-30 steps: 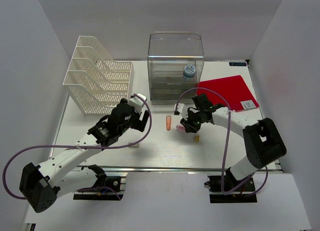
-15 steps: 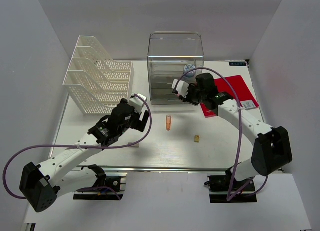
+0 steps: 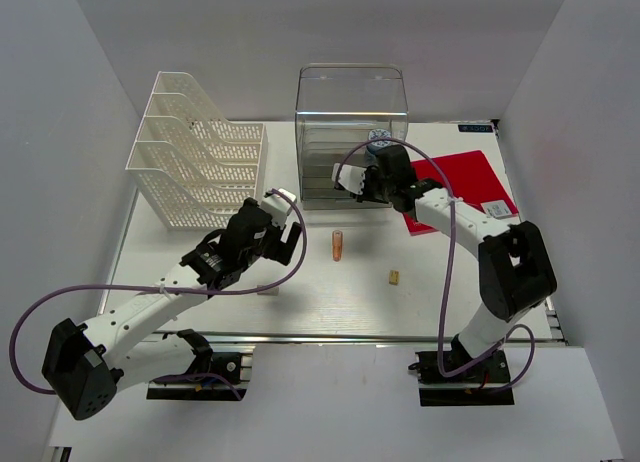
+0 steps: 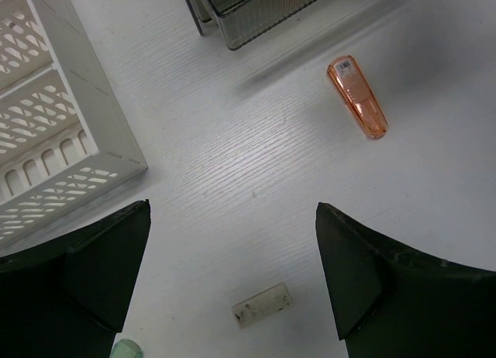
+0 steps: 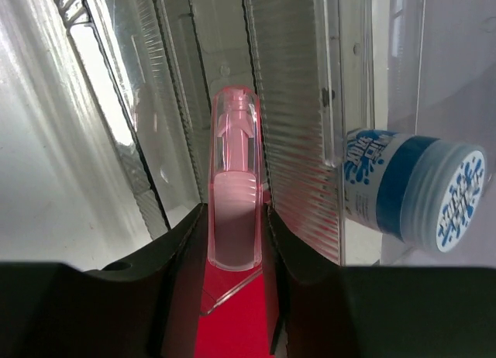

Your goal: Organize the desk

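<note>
On the white desk (image 3: 330, 304) lie an orange highlighter (image 3: 338, 245) (image 4: 357, 97), a small tan block (image 3: 394, 277) and a flat white eraser (image 4: 262, 304). My left gripper (image 3: 276, 238) (image 4: 232, 218) hovers open over the desk, with the eraser below and between its fingers, untouched. My right gripper (image 3: 362, 182) (image 5: 236, 226) is shut on a pink translucent marker (image 5: 235, 195). It holds the marker over the lower tiers of the clear plastic drawer box (image 3: 350, 132) (image 5: 294, 102), lying along them.
A white mesh file rack (image 3: 195, 162) (image 4: 46, 118) stands at the back left. A red folder (image 3: 462, 180) lies right of the drawer box. A blue-and-white tub (image 3: 377, 140) (image 5: 411, 189) sits in the box. A green cap (image 4: 124, 349) shows under the left wrist.
My right arm has carried the pink marker from the desk's middle up to the drawer box. The left gripper stayed nearly still, open.
</note>
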